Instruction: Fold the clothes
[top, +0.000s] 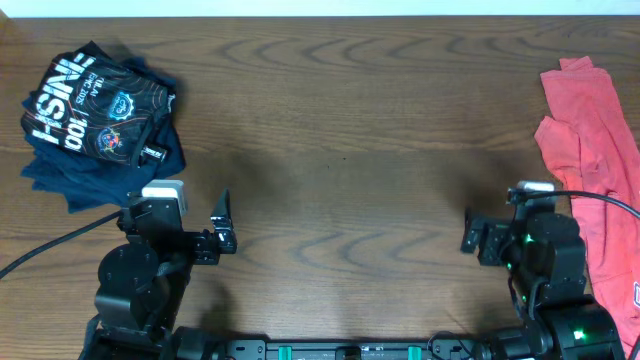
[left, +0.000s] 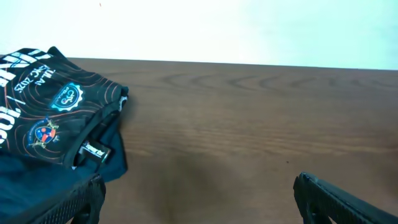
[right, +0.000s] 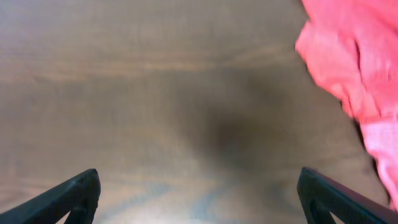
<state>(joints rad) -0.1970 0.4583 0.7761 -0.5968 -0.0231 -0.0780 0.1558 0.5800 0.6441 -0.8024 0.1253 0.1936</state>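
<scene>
Wood-grain brown table (top: 340, 130) is filling the overhead view and carrying every item.

Coral-red shirt (top: 590, 170) is lying crumpled along the 3 o'clock edge. It is showing no readable print. A small mark near its lower edge is too small to read.

Black jersey (top: 100, 105), the task garment, is lying bunched at 10 o'clock. It is resting on top of a dark blue garment (top: 60, 175), close beside the left arm.
- Large white lettering is running sideways on it and is reading as "FINISH", with "100" beside it.
- A blue round logo and a red-and-blue patch are showing on the chest, with thin contour lines printed around them.
- In the left wrist view, small white script beside the logo is appearing to end in "2025". The other words are too small to read.
- A small black label (left: 93, 149) is sitting at the fabric edge. Its text is illegible.

Left gripper (left: 198, 196) is standing at 7 o'clock with its jaws spread wide, holding nothing. The jersey is lying toward its 10 o'clock.

Right gripper (right: 199, 193) is standing at 5 o'clock, jaws likewise wide apart and empty over bare wood. The red shirt is lying toward its 2 o'clock.

Black cable (top: 50, 250) is trailing from the left arm toward 8 o'clock.
</scene>
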